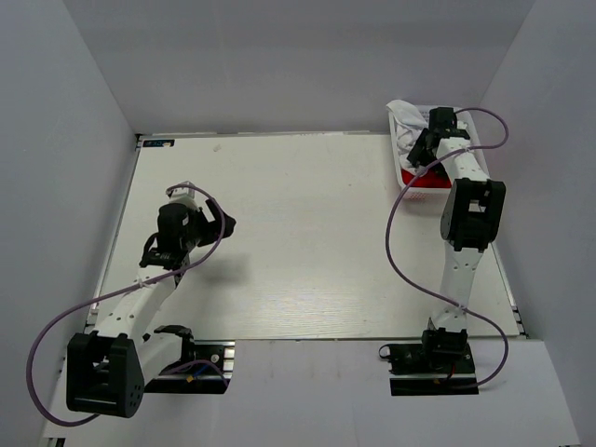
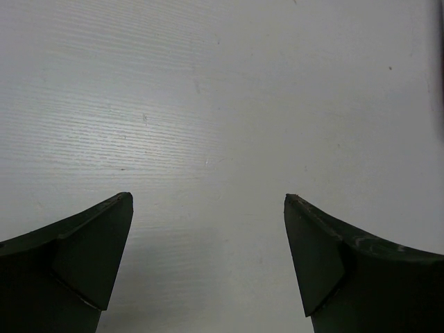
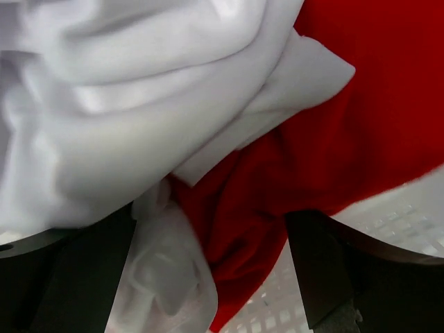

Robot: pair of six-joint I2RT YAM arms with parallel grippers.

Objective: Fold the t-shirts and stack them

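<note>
The white t-shirt (image 1: pixel 404 115) and the red t-shirt (image 1: pixel 416 177) lie crumpled together in a white lattice basket (image 1: pixel 430 199) at the table's far right corner. My right gripper (image 1: pixel 421 142) reaches down into that basket. In the right wrist view the white t-shirt (image 3: pixel 125 104) is bunched over the red t-shirt (image 3: pixel 361 104), and folds of both sit between the wide-apart jaws of the right gripper (image 3: pixel 208 208), which is open. My left gripper (image 1: pixel 224 223) hovers over the bare left half of the table; this left gripper (image 2: pixel 208 198) is open with nothing between its fingers.
The pale wood-grain table (image 1: pixel 307 233) is boxed in by white walls at the back and both sides. The basket's lattice floor (image 3: pixel 409 222) shows beneath the cloth. Purple cables loop off both arms.
</note>
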